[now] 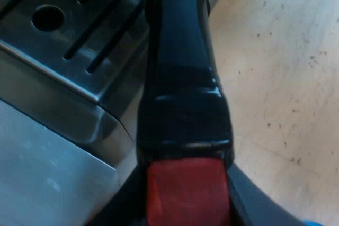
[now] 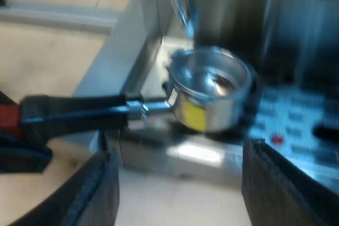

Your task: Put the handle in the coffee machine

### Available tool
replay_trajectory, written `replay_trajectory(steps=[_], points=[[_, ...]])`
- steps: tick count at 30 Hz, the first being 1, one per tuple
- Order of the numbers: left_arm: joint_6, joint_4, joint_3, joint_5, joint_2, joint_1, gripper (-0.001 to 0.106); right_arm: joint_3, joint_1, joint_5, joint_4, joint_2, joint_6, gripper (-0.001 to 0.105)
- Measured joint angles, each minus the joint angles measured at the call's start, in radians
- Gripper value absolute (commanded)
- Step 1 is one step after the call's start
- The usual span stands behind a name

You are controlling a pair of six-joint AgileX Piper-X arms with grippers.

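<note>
Danger: your left end effector (image 1: 186, 200) grips the handle (image 1: 181, 72), right end effector (image 2: 183, 183) open; basket (image 2: 212, 96) may bump machine (image 2: 233, 14) at twelve o'clock.

Metal holder (image 2: 212, 96) with dark, red-ended handle (image 2: 74, 114), level, cup upward, at espresso machine's (image 2: 228, 19) front

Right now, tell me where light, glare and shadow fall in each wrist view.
Left wrist view: white glints streak the glossy handle above its red end; the slotted drip tray mirrors pale light; the table is evenly lit. Right wrist view: the holder gleams along its rim, a bright patch sits on the machine's ledge below it, the machine front behind is shadowed.
</note>
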Motion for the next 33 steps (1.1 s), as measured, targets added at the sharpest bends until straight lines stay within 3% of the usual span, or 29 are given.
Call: replay_trajectory(steps=[3,7,14,17,27,33], points=[[0.0,-0.026,-0.028,0.01,0.038,0.0,0.0,0.0,0.013,0.07,-0.125,0.061,-0.051,0.054],[0.0,-0.054,-0.051,0.017,0.071,0.001,0.0,0.0,0.013,0.177,-0.241,0.144,-0.057,0.054],[0.0,-0.094,-0.053,0.036,0.086,0.002,0.0,-0.001,0.013,0.256,-0.397,0.253,-0.096,0.054],[0.002,-0.117,-0.053,0.07,0.086,0.002,0.0,-0.001,0.013,0.302,-0.511,0.301,-0.144,0.054],[0.002,-0.178,-0.053,0.11,0.108,0.053,0.0,-0.001,0.013,0.358,-0.9,0.433,-0.41,0.054],[0.004,-0.181,-0.053,0.142,0.108,0.061,0.0,-0.001,0.013,0.392,-0.984,0.444,-0.453,0.054]])
